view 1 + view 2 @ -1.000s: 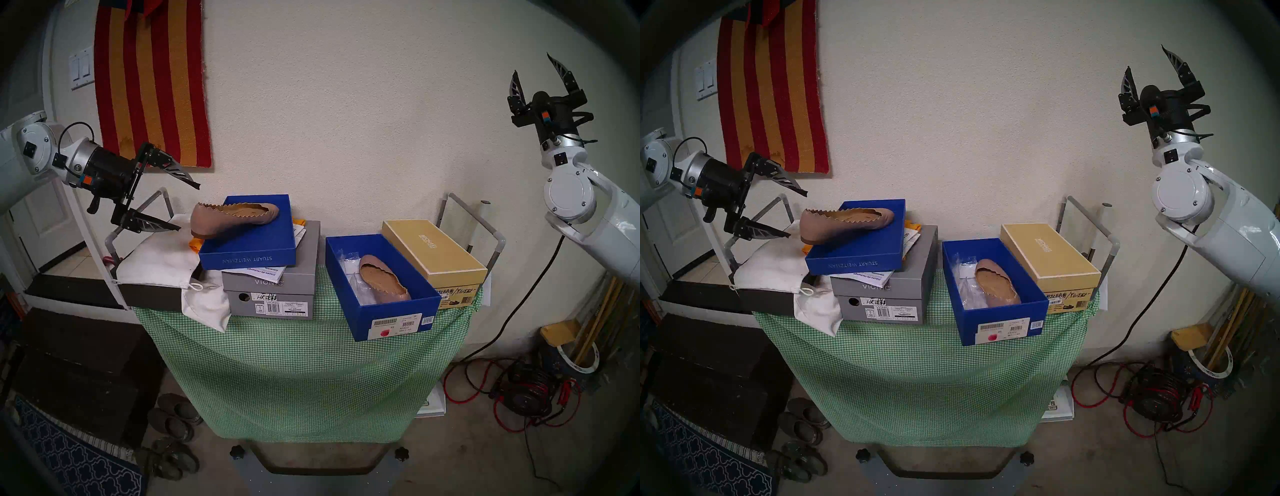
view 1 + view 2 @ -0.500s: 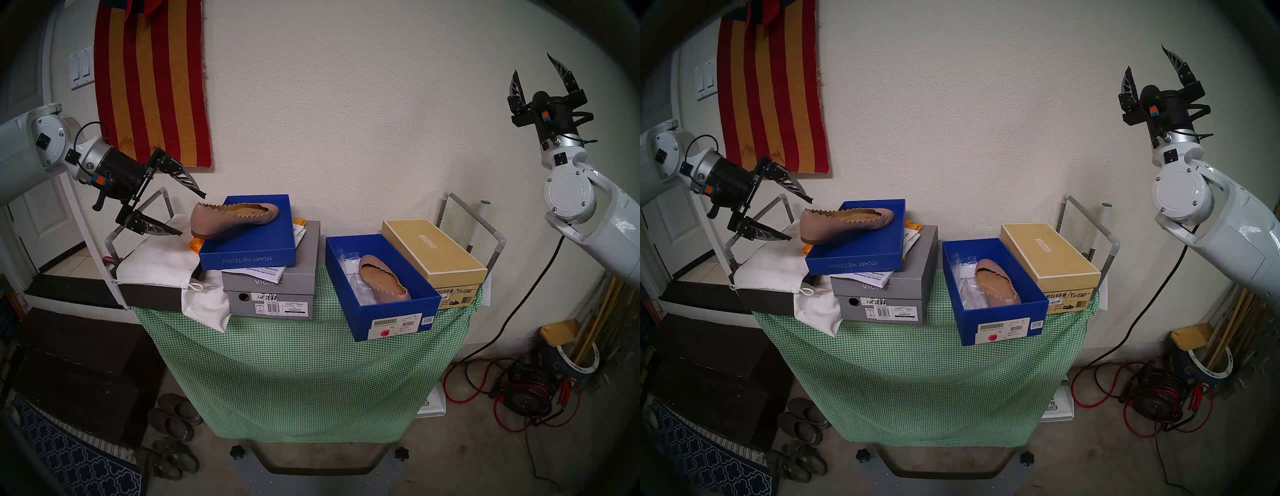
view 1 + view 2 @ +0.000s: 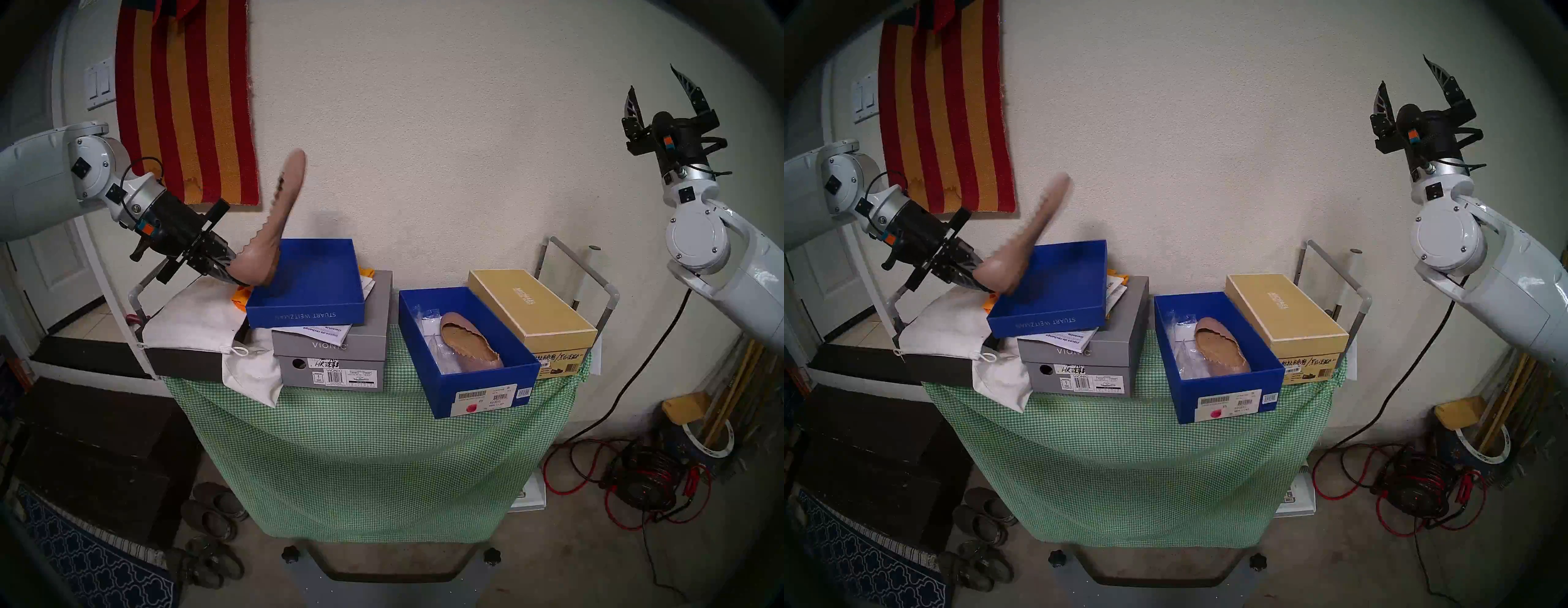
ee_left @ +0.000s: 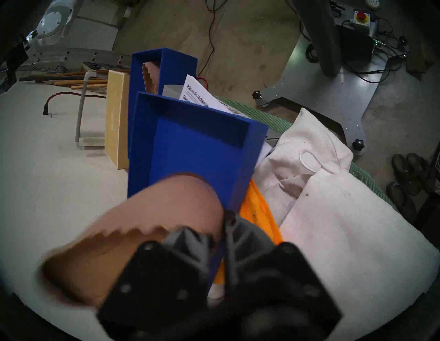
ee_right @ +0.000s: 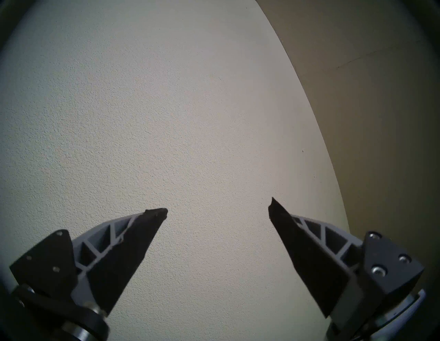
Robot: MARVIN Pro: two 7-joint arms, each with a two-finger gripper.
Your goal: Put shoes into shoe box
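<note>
While its fingers pinch the heel, the left gripper (image 3: 231, 271) holds one shoe (image 3: 278, 212) tipped toe-up.
The heel sits at the left edge of the blue lid (image 3: 309, 293); the other shoe (image 3: 469, 344) lies inside the shoe box (image 3: 483, 384) on the right of the table (image 3: 360, 446); the right gripper (image 3: 655, 91), raised, gapes empty.

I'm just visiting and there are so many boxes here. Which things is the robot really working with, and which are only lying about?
Part of the job:
- shoe in the left gripper, tipped up
- second shoe, already inside
- deep blue shoe box

Just lying about:
- shallow blue lid
- gray VIONIC box
- tan box
- white cloth bags
- right gripper, open, idle
</note>
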